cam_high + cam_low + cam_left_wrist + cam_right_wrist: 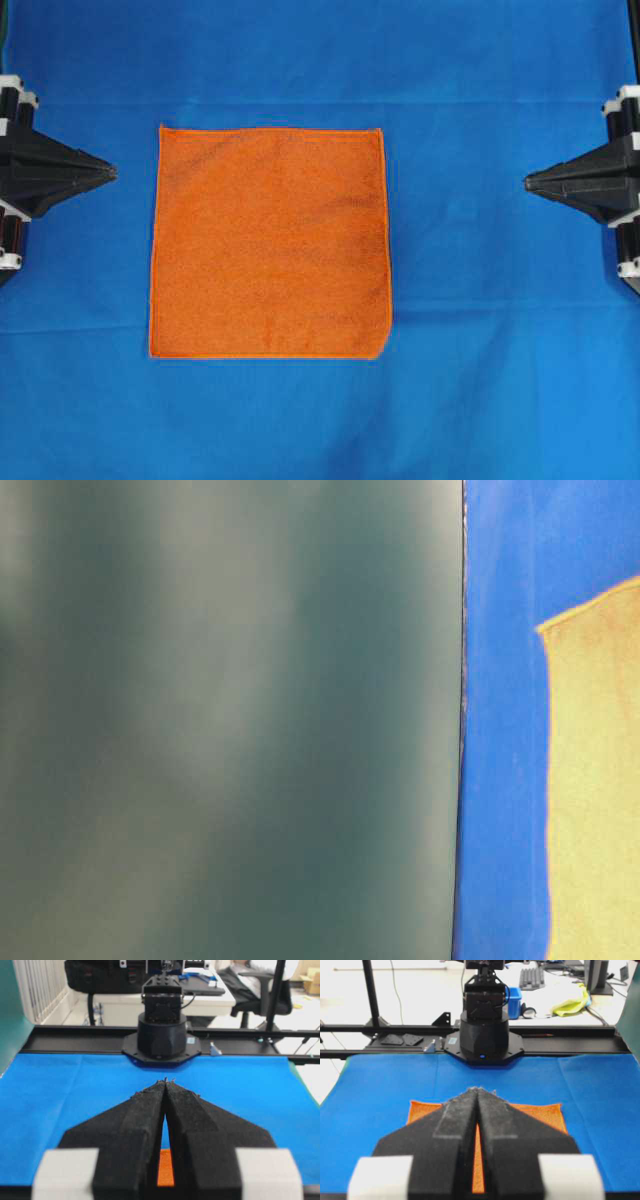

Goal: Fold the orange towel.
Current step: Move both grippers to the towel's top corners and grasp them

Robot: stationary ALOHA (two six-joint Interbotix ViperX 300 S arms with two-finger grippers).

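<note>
Two black foam-padded grippers parked at opposite table edges, tips facing inward: left gripper, right gripper. Both pinched closed, fingertips meeting, holding nothing. Square bright-orange fuzzy microfibre towel spread flat, unfolded, on large blue cloth, between grippers, nearer left one, touching neither. Table-level view mostly blocked by blurred dark-green panel.

Plain bright-orange towel on a solid blue cloth; black jaws.
</note>
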